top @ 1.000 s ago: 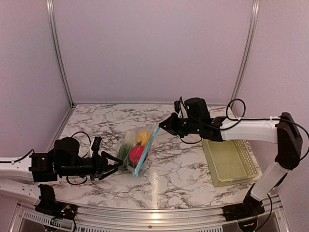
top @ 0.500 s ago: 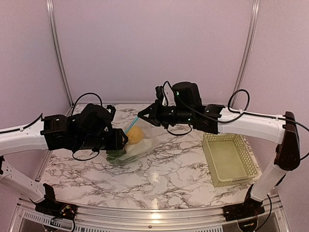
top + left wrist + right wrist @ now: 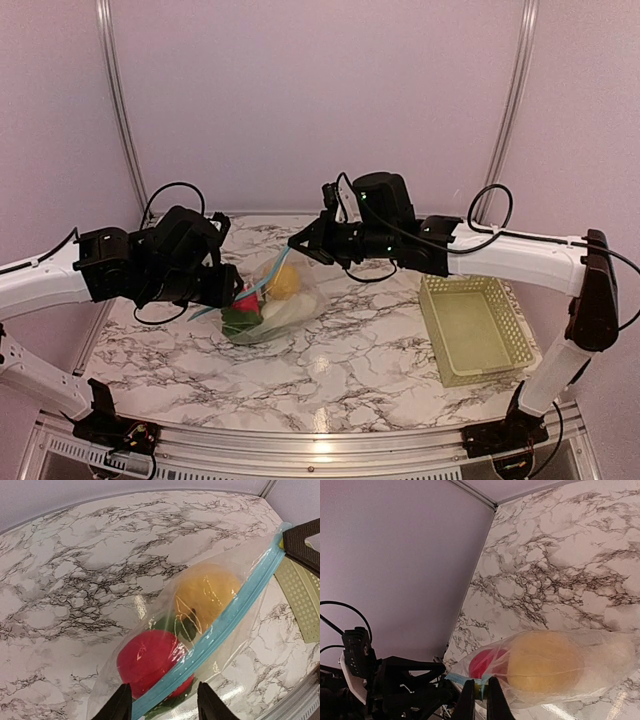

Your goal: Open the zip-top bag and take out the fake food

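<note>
Plastic zip-top bag looked soft, slippery; right gripper pinched its blue strip, left gripper gaped around it.

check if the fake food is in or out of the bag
In: red fruit and yellow fruit show through the zip-top bag's clear plastic.

I see a white marble table; one yellow-green basket lies flat on its right side.
</note>
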